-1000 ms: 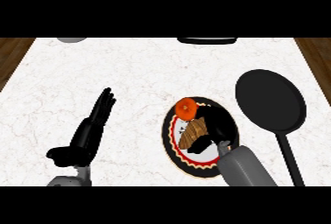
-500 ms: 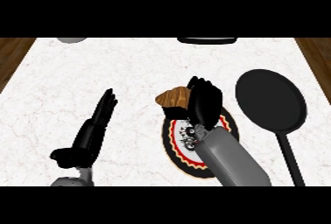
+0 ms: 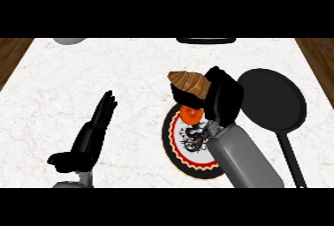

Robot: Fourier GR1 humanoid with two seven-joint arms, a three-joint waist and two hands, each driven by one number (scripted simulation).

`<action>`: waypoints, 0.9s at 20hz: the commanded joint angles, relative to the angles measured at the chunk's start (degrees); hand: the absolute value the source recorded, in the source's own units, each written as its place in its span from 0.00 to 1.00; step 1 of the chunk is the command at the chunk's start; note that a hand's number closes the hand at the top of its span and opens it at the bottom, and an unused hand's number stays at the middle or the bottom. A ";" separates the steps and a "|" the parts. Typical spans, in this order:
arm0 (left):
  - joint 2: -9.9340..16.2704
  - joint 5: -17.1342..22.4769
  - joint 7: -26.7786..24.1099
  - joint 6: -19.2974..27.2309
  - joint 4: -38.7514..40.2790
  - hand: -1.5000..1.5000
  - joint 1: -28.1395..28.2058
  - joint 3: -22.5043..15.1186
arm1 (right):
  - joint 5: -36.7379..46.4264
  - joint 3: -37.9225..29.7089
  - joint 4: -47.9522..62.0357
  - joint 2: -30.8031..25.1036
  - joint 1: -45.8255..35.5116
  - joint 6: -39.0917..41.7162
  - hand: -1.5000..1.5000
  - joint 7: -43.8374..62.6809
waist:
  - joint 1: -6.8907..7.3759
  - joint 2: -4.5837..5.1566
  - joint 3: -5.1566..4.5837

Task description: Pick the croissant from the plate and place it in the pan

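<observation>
Two hands are seen over the marble counter [image 3: 130, 70]. The croissant [image 3: 189, 83] is pinched by the right hand [image 3: 218, 95], lifted above the far rim of the patterned plate [image 3: 175, 145], just left of the black pan [image 3: 274, 103]. The left hand [image 3: 91, 132] is rested with fingers straight, close together.

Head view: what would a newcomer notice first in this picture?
First, the right robot hand at the centre, curled round a brown croissant above the far edge of the patterned plate. Next, the big black pan just to its right. The left robot hand rests open at lower left.
</observation>
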 commanded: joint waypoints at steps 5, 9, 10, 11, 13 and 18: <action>1.73 -0.10 1.71 -0.90 -3.03 0.50 1.66 0.48 | -3.16 -11.65 4.38 -3.50 2.38 -13.01 1.00 -4.63 | 0.37 0.17 0.03; 0.65 -0.25 -2.85 -1.04 -0.13 0.50 2.11 0.37 | -0.65 -13.03 7.64 -6.59 8.66 -21.11 1.00 -9.58 | 0.18 0.25 0.02; 0.02 0.70 -2.75 -1.21 2.73 0.50 -0.24 1.33 | 0.64 -15.51 10.50 -8.25 3.18 -18.15 1.00 -8.54 | 0.23 0.33 -0.01; 0.21 -0.40 -2.38 -0.12 2.99 0.50 -1.58 1.77 | -0.78 -16.58 10.33 -11.78 5.15 -18.28 1.00 -11.30 | -0.02 0.35 0.01; -0.37 -0.63 -1.28 -0.63 1.14 0.50 -0.15 -0.17 | -0.12 -19.09 14.50 -13.47 4.17 -23.13 1.00 -13.35 | 0.41 0.36 0.04; -0.24 -0.07 0.43 -1.27 -2.03 0.50 1.85 -0.88 | -8.67 -25.72 23.97 -15.56 1.83 -34.49 1.00 -21.55 | 1.33 0.54 0.14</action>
